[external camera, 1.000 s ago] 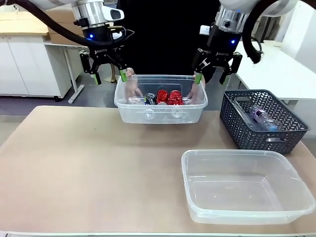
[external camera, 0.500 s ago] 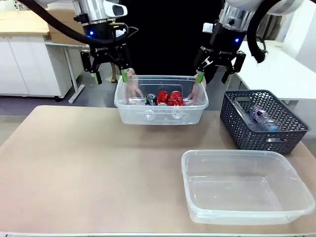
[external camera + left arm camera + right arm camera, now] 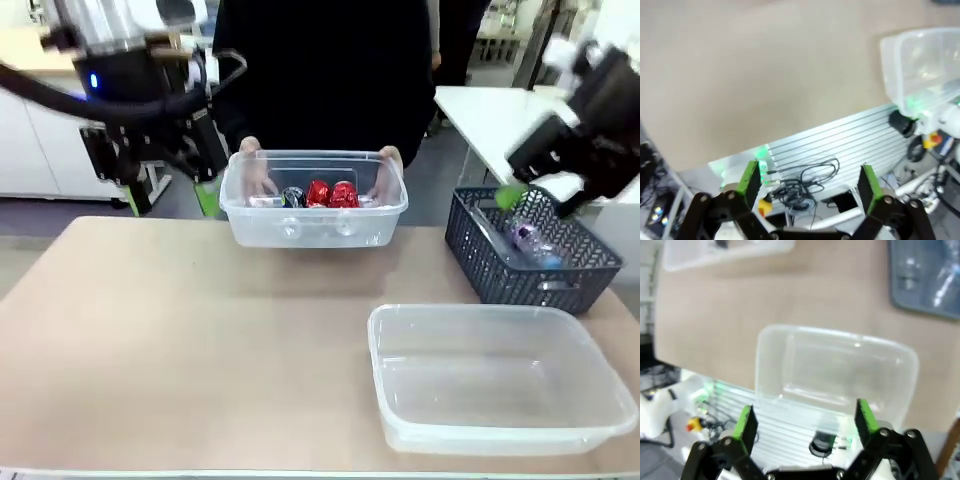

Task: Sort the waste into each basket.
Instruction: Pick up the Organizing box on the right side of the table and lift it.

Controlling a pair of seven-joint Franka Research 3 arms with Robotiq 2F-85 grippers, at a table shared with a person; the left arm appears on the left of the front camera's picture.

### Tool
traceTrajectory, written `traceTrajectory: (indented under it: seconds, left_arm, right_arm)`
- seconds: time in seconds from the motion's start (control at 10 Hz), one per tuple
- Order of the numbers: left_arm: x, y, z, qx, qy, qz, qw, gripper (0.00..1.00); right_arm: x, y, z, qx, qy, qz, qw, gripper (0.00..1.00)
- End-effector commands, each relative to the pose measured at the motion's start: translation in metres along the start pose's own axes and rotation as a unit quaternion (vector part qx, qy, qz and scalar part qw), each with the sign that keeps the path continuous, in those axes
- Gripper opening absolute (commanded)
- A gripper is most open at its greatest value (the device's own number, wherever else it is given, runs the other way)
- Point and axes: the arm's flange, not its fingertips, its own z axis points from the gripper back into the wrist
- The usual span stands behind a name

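Note:
A person's hands [image 3: 388, 158] hold a clear basket [image 3: 262, 232] at the far edge of the table. In it lie two red cans [image 3: 331, 193] and a black-silver can [image 3: 292, 197]. A second clear basket [image 3: 500, 400] stands empty at the near right; it also shows as the empty basket [image 3: 835, 370] and as a tub corner [image 3: 925, 65]. My left gripper [image 3: 170, 195] hangs open, blurred, left of the held basket, its jaws [image 3: 810, 180] holding nothing. My right gripper [image 3: 545, 200] is open above the dark basket, and its jaws [image 3: 805, 420] are empty too.
A dark grey woven basket [image 3: 480, 262] at the right edge holds a clear plastic bottle [image 3: 530, 240]; it also shows as the grey basket [image 3: 930, 295]. The bare tan table [image 3: 180, 340] stretches across the left and middle. A metal rail with cables [image 3: 805, 185] runs along the robot's side.
Both arms swung outward from the held basket: the left one leftward, the right one rightward over the dark basket. The person's basket shifted slightly left. Both grippers stayed open.

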Motion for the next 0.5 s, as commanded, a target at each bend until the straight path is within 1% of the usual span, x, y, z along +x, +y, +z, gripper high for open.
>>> traceTrajectory:
  seconds: [0.0, 0.1, 0.2, 0.4]
  left_arm:
    - [-0.011, -0.001, -0.026, -0.02, 0.001, -0.014, 1.0, 1.0]
    - [-0.011, -0.002, -0.032, -0.023, 0.013, -0.025, 0.999, 1.0]
    - [-0.014, -0.004, -0.011, -0.006, 0.003, -0.004, 1.0, 1.0]
    - [-0.014, -0.004, -0.011, -0.006, 0.003, -0.004, 1.0, 1.0]
  right_arm:
    - [-0.029, -0.011, -0.006, -0.002, -0.029, -0.01, 1.0, 1.0]
    - [-0.032, -0.012, -0.014, -0.021, -0.038, -0.026, 0.999, 1.0]
    - [-0.023, -0.008, -0.001, -0.003, -0.013, -0.004, 1.0, 1.0]
    - [-0.023, -0.008, -0.001, -0.003, -0.013, -0.004, 1.0, 1.0]
